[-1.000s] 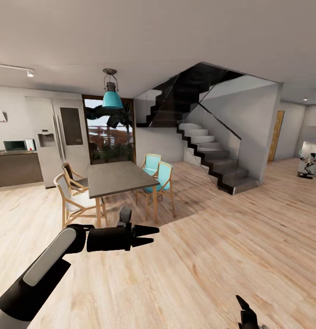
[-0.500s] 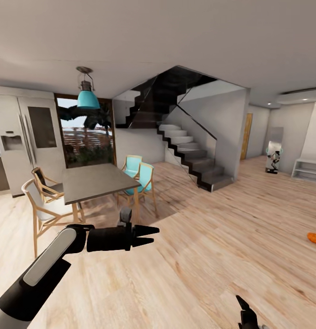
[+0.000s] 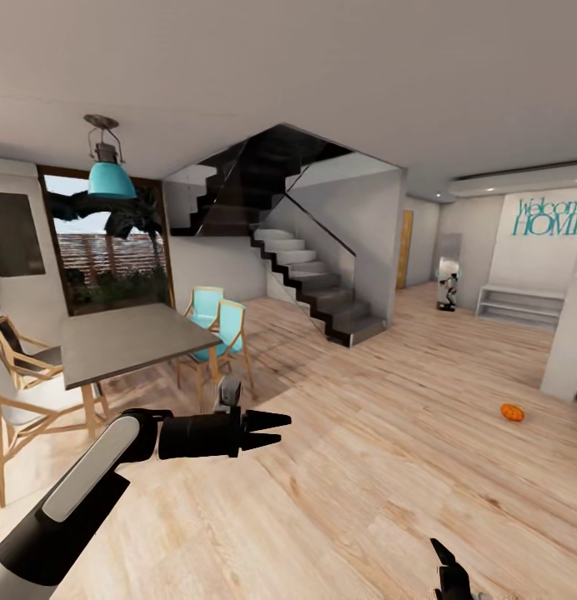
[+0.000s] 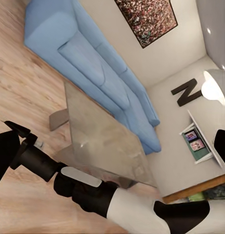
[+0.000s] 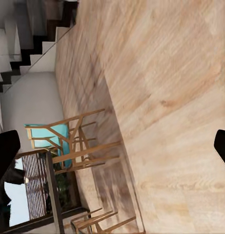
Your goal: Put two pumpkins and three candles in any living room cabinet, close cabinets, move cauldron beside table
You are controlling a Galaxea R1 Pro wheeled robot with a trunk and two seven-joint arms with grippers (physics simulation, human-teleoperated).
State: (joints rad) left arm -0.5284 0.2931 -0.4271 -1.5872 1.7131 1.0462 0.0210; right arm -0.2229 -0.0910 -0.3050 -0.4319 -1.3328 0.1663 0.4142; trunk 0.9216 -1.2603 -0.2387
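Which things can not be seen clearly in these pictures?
- Right gripper: cut off by the bottom edge of the head view; open or shut cannot be told.
- Pumpkin on the floor: too small to show ribs or stem.
- Dining table: cut by the left edge.
- Coffee table: partly behind the robot's arm, left wrist view.

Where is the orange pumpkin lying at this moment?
In the head view the pumpkin lies on the wooden floor at the right side, just left of the white pillar and nearer than the low white shelf unit.
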